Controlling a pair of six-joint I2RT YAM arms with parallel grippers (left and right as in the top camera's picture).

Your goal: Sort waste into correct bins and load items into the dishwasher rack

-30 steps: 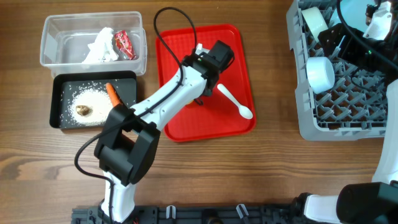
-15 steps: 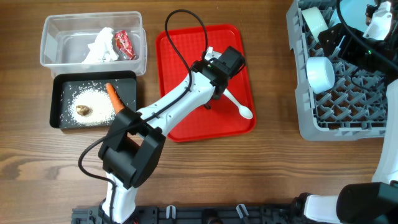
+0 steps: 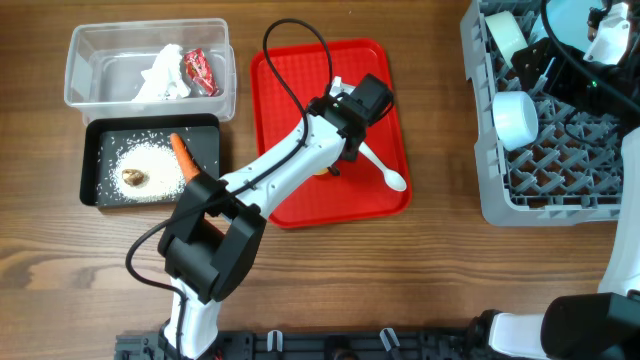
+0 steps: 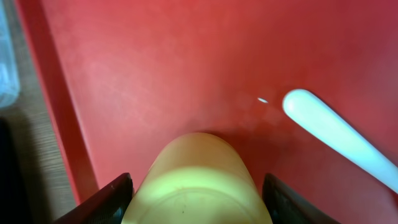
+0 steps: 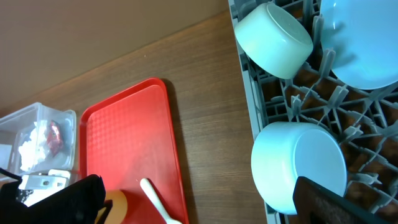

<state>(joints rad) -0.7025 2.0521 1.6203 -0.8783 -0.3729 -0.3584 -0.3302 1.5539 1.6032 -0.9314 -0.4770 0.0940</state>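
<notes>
Two grippers: left gripper (image 4: 198,198) straddles the small yellow cup (image 4: 198,174) (grip unclear), right gripper (image 5: 205,198) gapes wide.

The left arm (image 3: 285,150) has swung to the right across the red tray (image 3: 380,55), so its wrist, which a second ago sat near the tray's middle, now hangs over the handle end of the white plastic spoon (image 3: 387,172) and covers more of it. Its elbow and lower links have shifted a little right over the worktop (image 3: 400,280) as well. The black cable (image 3: 300,28) looped above the arm has moved with it and arches slightly lower over the tray. A sliver of the small yellow cup (image 4: 194,158) now peeks out under the arm beside the left end effector (image 4: 196,186).
</notes>
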